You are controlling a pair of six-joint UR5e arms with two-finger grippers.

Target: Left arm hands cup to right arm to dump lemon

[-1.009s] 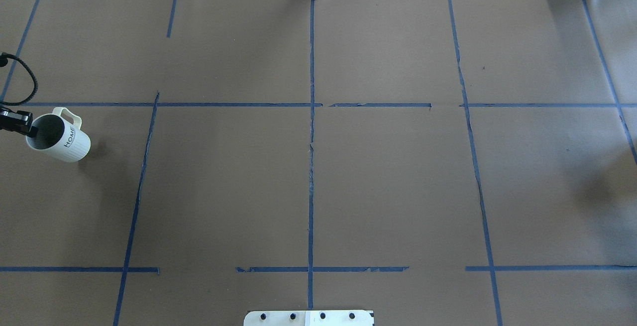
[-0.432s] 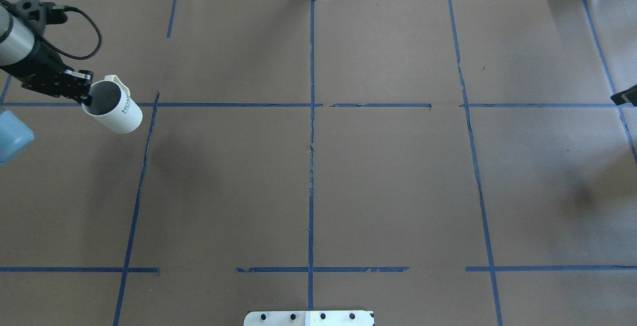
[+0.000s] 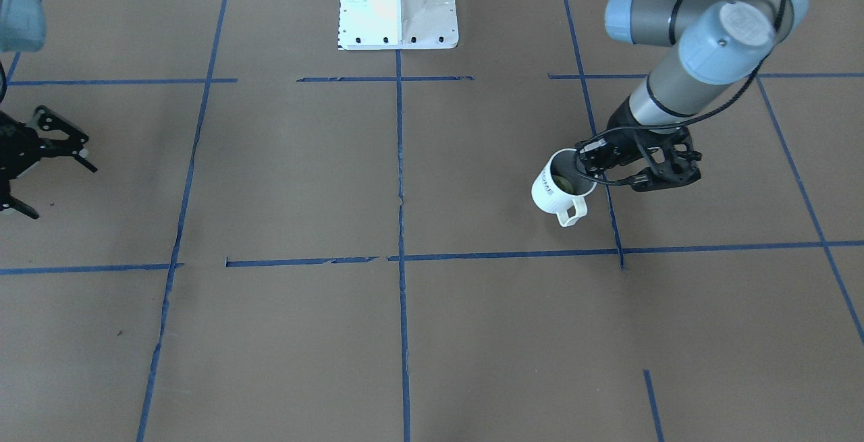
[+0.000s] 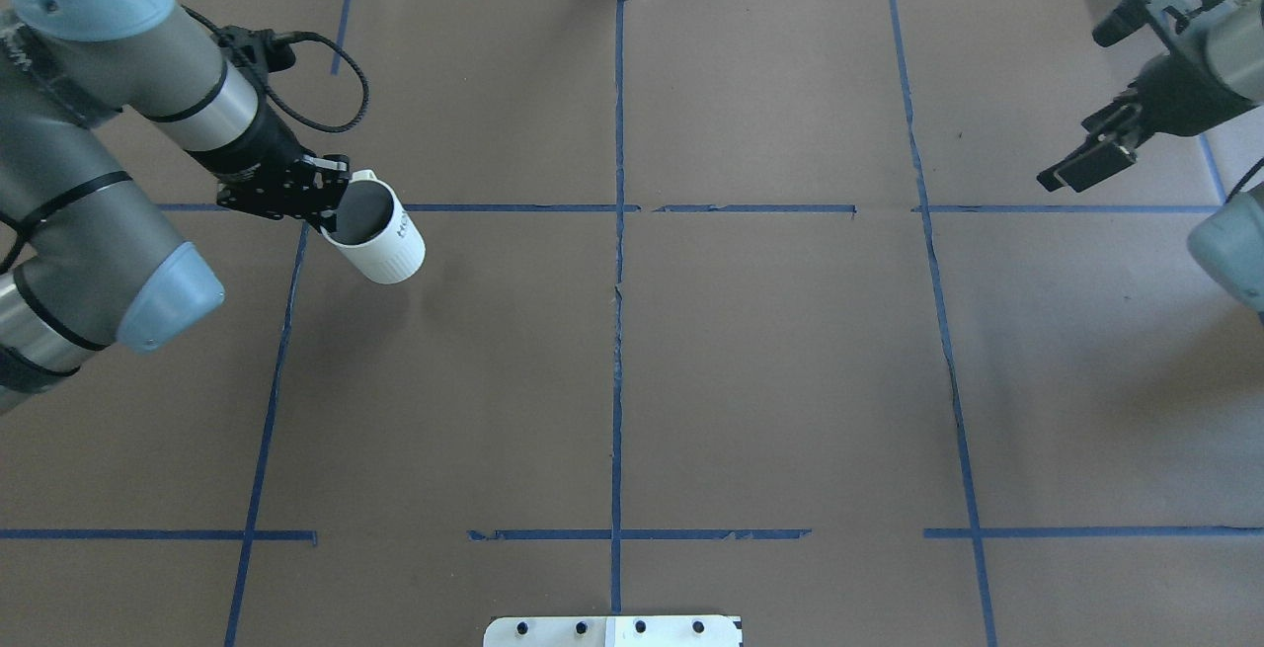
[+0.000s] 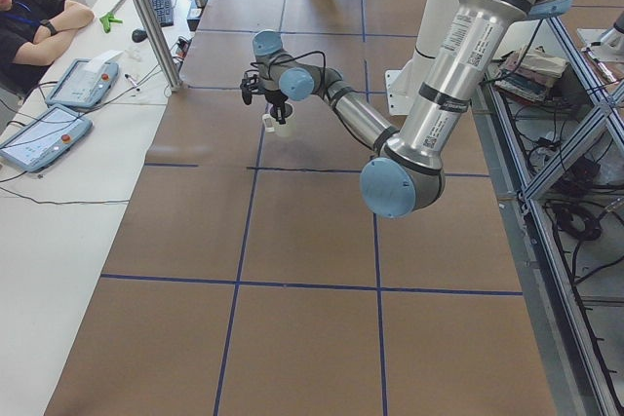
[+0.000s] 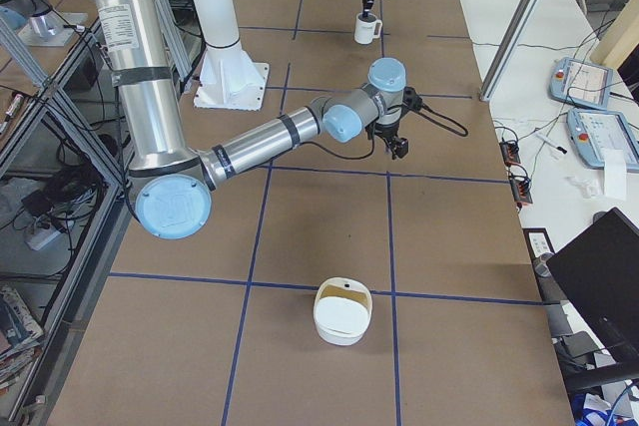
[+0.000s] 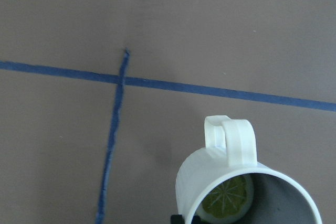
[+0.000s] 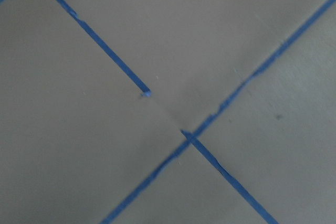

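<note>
My left gripper (image 4: 331, 219) is clamped on the rim of the cup (image 4: 383, 250), and I'm carrying it in toward the centre tape line (image 4: 619, 331). A second ago that cup was right out at the left edge of the table (image 4: 770, 380), as far from the centre tape line as the overhead view reaches, with only my fingertips showing. Under half a second ago it had come part of the way. Now it's more than halfway in from that edge, still left of the line. My whole left arm (image 4: 109, 183) has swung into the overhead view, its cable (image 4: 336, 84) looping above the wrist.

The cup's shadow lies apart from it on the brown paper, so it's off the table. The handle (image 7: 233, 139) points toward my wrist camera. Down at the bottom of the cup sits the lemon (image 7: 227, 198), a yellow-green slice, cut face up.

On the other side of the centre tape line, my right gripper (image 4: 1081, 158) is on the move too. There was nothing of it a second ago and just a black tip at the edge a moment back. Now it's well in view, though still far from the line. Its fingers are spread apart, grasping nothing.
</note>
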